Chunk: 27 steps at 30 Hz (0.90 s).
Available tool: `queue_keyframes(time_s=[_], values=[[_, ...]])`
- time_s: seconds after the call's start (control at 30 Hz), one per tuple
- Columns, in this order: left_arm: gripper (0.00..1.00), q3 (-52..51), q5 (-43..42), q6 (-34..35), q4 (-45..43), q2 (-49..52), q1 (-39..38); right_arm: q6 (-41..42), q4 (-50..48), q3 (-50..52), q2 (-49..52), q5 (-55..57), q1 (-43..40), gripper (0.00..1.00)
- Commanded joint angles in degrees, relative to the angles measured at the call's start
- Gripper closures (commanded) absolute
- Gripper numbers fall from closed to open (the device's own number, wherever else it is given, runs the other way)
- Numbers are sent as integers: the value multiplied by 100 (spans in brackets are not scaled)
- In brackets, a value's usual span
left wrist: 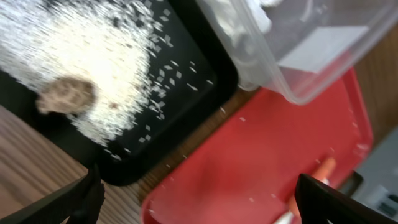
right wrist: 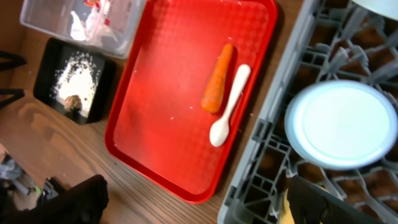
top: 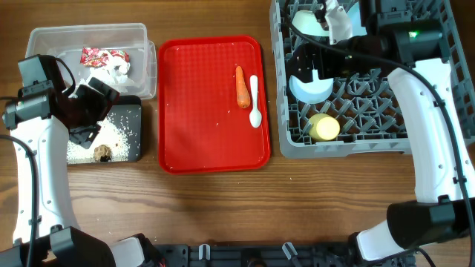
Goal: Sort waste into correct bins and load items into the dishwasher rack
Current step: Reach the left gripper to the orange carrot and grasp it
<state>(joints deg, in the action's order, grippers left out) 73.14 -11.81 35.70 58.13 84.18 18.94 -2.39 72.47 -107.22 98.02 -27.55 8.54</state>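
So: carrot (right wrist: 217,78) nxt to spoon (right wrist: 229,107), red tray (right wrist: 163,134).

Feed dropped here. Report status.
Left gripper, right gripper open, empty. Carrot, spoon lie on tray. Nothing blocking them.

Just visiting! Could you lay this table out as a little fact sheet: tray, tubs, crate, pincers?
Red tray: carrot and white spoon, side by side
Clear tub: red-and-white wrapper, white tissue
Black tub: rice grains, brown lump
Grey rack: yellow cup, pale-blue dish
Left pincer: open, empty, near the black tub
Right pincer: open, empty, above the rack
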Motion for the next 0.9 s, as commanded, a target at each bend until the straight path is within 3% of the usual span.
queue_keyframes(time_s=[0.0, 0.07, 0.13, 0.23, 0.3, 0.43, 0.53, 0.67, 0.77, 0.87], values=[[2, 4, -914, 190, -4, 7, -251, 103, 11, 9, -133, 122, -247, 9], [0, 4, -896, 417, -111, 7, -780, 96, 31, 9, -286, 125, -433, 8], [0, 4, -935, 448, -551, 7, -1421, 114, 136, 9, -452, 289, -590, 0], [0, 4, -940, 549, -1300, 7, -2389, 850, 411, 9, -776, 1534, -708, 0], [0, 4, -992, 549, -1303, 4, -2769, 898, 522, 9, -1038, 1749, -750, 0], [3, 7, -960, -247, -2116, 4, -3738, 901, 564, 9, -1552, 1856, -750, 0], [0, 9, -243, -269, -2483, 111, -4345, 997, 911, 9, -1639, 1902, -750, 0], [1, 479, -149, -907, -2444, 1054, -4461, 992, 1191, 9, -1639, 1969, -750, 0], [3, 719, 579, -933, -2483, 1722, -4459, 986, 1244, 9, -1639, 2057, -750, 0], [11, 719, 1069, -938, -2704, 2140, -4461, 990, 1207, 9, -1639, 2052, -750, 0]])
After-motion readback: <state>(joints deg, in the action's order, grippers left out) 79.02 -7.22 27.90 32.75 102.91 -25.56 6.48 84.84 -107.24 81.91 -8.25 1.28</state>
